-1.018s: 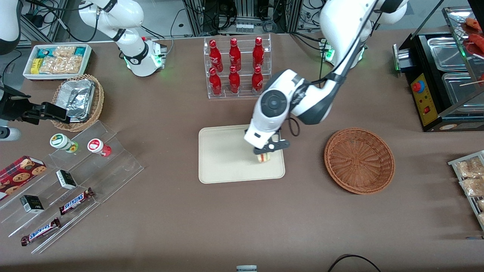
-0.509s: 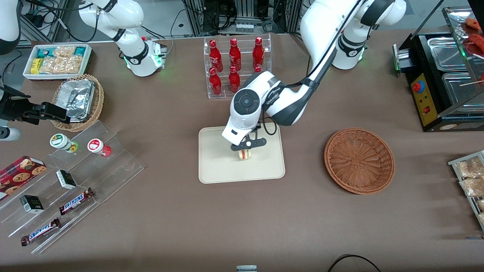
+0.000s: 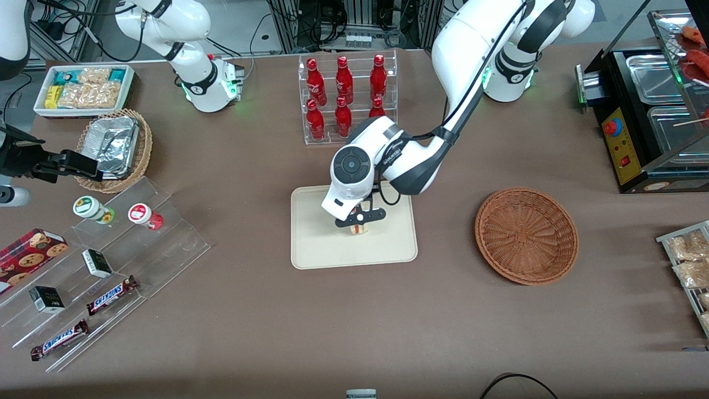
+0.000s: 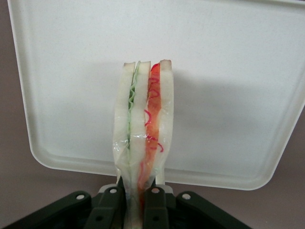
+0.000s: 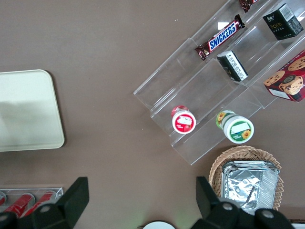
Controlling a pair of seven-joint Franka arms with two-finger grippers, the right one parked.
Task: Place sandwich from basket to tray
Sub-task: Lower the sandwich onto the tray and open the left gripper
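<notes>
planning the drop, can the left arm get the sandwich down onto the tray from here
Probably yes: the gripper is shut on the sandwich directly above the tray, and nothing lies on the tray beneath it.

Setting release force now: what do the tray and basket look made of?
Tray: probably moulded plastic, matte cream; smooth surface, rounded corners, low rim. Basket: woven wicker, reddish-brown; ribbed weave shows. The end effector holds the sandwich over the tray.

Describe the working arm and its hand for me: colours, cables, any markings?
The left arm is glossy white with dark grey joint sections and a round black cap at the wrist. A black cable loops beside it. Its hand is black, with screw heads visible on the finger mounts.
</notes>
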